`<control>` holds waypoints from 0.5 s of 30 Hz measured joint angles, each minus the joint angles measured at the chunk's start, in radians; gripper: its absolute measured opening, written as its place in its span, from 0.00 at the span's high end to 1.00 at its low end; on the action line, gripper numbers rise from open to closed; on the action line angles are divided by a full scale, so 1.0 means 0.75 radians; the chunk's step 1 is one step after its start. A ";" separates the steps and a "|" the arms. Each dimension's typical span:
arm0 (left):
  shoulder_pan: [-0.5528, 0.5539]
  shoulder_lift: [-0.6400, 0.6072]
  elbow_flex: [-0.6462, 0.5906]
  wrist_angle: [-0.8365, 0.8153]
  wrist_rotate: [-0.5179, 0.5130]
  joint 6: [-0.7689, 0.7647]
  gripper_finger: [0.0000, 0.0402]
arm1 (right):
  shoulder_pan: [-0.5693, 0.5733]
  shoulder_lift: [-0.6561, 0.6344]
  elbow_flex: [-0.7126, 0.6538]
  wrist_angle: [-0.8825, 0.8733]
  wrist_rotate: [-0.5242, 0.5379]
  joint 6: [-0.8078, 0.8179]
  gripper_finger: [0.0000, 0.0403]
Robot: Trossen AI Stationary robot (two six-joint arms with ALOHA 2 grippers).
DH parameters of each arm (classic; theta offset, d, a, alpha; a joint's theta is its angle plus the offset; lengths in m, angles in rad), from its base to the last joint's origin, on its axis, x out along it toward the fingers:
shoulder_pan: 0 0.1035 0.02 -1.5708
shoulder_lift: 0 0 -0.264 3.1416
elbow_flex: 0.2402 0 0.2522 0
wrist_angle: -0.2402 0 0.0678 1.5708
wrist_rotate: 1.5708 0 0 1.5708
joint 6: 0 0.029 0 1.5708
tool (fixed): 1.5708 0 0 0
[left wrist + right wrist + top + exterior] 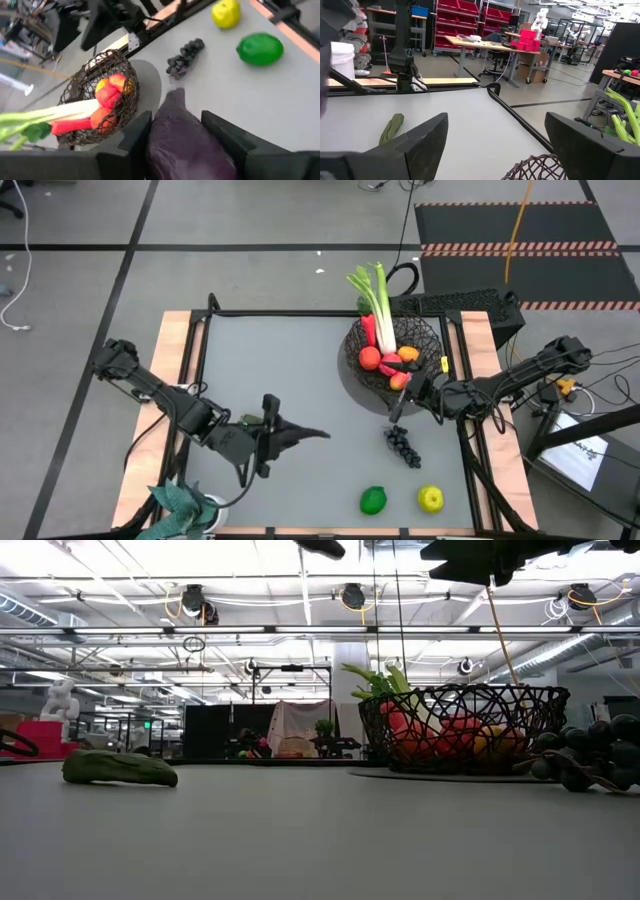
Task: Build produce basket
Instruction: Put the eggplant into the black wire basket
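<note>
Glossy purple eggplant (187,145) fills the left wrist view, clamped between the left gripper (268,432)'s dark fingers (132,142) and held above the grey table (290,360), well apart from the round black wire-mesh basket (425,335). That basket already holds a leek, red and orange fruits. Dark grapes (402,445), a green lime-like fruit (373,500) and a yellow fruit (431,499) lie near the front edge. The right gripper (405,402) hovers released just beside the basket. Likely risk: the smooth eggplant slipping from the grip in transit, or the arms colliding at the basket.
</note>
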 joint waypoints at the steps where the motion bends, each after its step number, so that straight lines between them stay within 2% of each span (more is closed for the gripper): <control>1: 0.009 0.000 0.000 0.006 0.000 -0.029 0.59 | 0.000 0.000 0.000 0.004 0.000 -0.001 0.19; 6: 0.026 -0.001 0.000 -0.037 0.000 -0.115 0.66 | 0.000 0.000 0.000 0.016 0.000 -0.007 0.19; 9: 0.025 -0.001 0.000 -0.058 0.001 -0.129 0.66 | 0.000 0.000 0.000 0.022 0.000 -0.025 0.19; 15: 0.026 -0.001 0.000 0.000 -0.009 -0.242 0.57 | 0.000 0.000 0.000 0.085 0.000 -0.046 0.19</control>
